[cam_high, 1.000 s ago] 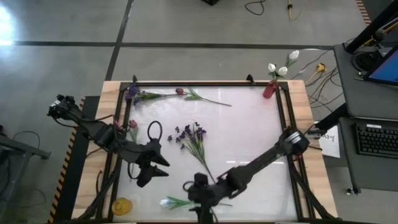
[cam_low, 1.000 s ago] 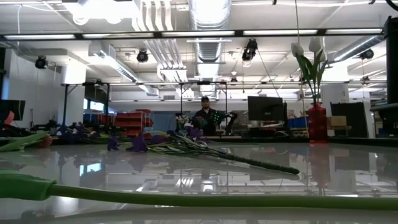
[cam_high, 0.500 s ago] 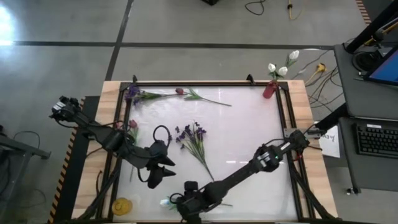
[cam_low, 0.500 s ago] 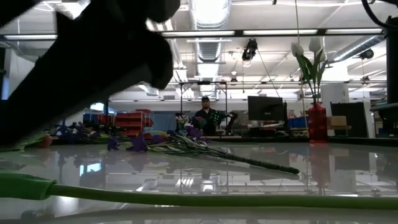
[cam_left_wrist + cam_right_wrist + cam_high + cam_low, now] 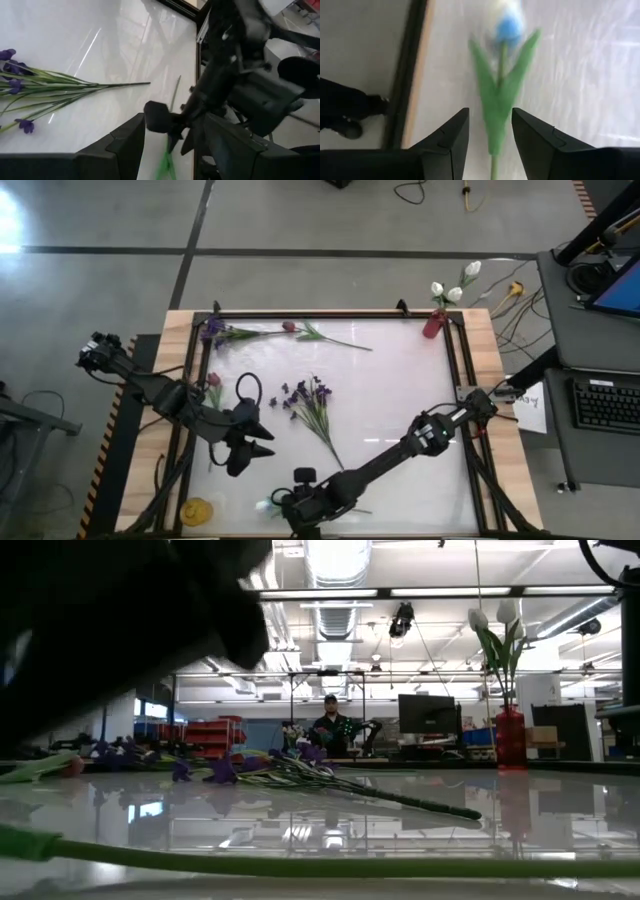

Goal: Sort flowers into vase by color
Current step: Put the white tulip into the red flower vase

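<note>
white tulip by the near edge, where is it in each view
High: white tulip at the near edge, by the right gripper.
Low: its green stem lies across the foreground; bud not seen.
Left wrist: stem beside the right gripper.
Right wrist: tulip between the fingers.
Shared landmark: right gripper.

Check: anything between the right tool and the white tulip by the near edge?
Nothing visible. The right tool straddles the white tulip's stem, fingers either side, bare table around it. The purple spray lies apart, mid-table.
</note>
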### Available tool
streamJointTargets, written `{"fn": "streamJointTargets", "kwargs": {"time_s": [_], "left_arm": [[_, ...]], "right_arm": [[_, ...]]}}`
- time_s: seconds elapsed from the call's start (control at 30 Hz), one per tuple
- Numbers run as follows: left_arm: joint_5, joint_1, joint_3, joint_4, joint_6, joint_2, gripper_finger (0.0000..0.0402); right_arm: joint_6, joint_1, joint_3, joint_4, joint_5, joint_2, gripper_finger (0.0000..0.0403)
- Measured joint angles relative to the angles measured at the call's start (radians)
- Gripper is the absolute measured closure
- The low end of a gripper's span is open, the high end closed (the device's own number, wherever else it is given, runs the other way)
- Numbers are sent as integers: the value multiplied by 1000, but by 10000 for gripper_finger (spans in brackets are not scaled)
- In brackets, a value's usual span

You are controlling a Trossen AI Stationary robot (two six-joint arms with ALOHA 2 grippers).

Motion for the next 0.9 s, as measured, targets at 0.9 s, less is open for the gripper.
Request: {"fn": "streamJointTargets", "kwargs": {"time_s": [0.9], "left_arm": [[-37,0,0,-19,8,6,208]], "right_arm": [[-105,-18,-71,90,-41,37,291]]}}
